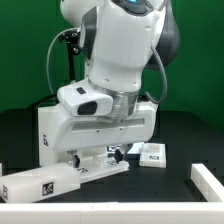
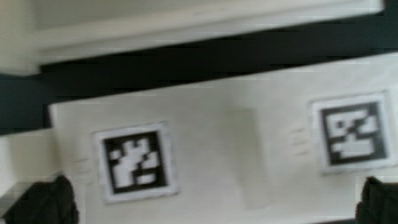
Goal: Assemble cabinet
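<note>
The cabinet's big white box (image 1: pixel 52 125) stands at the exterior view's left, partly behind the arm. My gripper (image 1: pixel 100 152) hangs low just in front of it, over a flat white cabinet piece (image 1: pixel 100 168). In the wrist view a white tagged panel (image 2: pixel 240 135) fills the picture, with two square tags on it. My gripper (image 2: pixel 208 205) has its dark fingertips (image 2: pixel 39 205) far apart at both sides of this panel. I cannot see whether the fingers touch it. Both fingertips are visible in the exterior view.
A long white tagged block (image 1: pixel 40 186) lies at the front, on the exterior view's left. A small white tagged piece (image 1: pixel 152 155) lies to the right of my gripper. Another white piece (image 1: pixel 210 180) sits at the right edge. The table is black.
</note>
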`<state>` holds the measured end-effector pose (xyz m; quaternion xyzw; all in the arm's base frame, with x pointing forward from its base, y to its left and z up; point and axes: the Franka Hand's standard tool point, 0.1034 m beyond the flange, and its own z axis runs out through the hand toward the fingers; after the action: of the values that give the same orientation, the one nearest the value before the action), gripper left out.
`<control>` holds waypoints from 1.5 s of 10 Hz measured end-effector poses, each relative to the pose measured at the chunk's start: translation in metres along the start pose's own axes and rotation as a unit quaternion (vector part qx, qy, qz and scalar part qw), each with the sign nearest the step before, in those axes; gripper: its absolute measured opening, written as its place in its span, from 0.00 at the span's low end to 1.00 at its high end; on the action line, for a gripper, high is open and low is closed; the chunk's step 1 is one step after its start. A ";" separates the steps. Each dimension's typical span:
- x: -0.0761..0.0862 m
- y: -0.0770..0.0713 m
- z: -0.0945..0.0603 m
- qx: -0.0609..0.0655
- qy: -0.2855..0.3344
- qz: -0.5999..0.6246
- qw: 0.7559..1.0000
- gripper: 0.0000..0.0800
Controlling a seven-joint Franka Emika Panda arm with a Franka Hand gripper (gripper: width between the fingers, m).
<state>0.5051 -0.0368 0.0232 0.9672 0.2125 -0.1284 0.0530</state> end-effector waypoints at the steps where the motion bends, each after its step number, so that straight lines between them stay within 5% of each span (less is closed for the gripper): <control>1: 0.003 -0.002 -0.003 -0.001 0.002 -0.002 1.000 1.00; 2: 0.003 -0.003 -0.003 -0.002 0.003 -0.004 1.000 1.00; 4: 0.003 -0.003 -0.002 -0.002 0.002 -0.004 1.000 0.68; 5: 0.003 -0.003 -0.002 -0.002 0.002 -0.005 1.000 0.68; 7: 0.003 -0.003 -0.002 -0.001 0.002 -0.005 1.000 0.25; 8: 0.003 -0.003 -0.002 -0.001 0.002 -0.005 1.000 0.25; 9: 0.003 -0.003 -0.001 -0.001 0.002 -0.005 1.000 0.07; 15: 0.005 -0.011 -0.013 -0.002 -0.017 -0.010 1.000 0.00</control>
<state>0.5079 -0.0222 0.0335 0.9626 0.2215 -0.1449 0.0570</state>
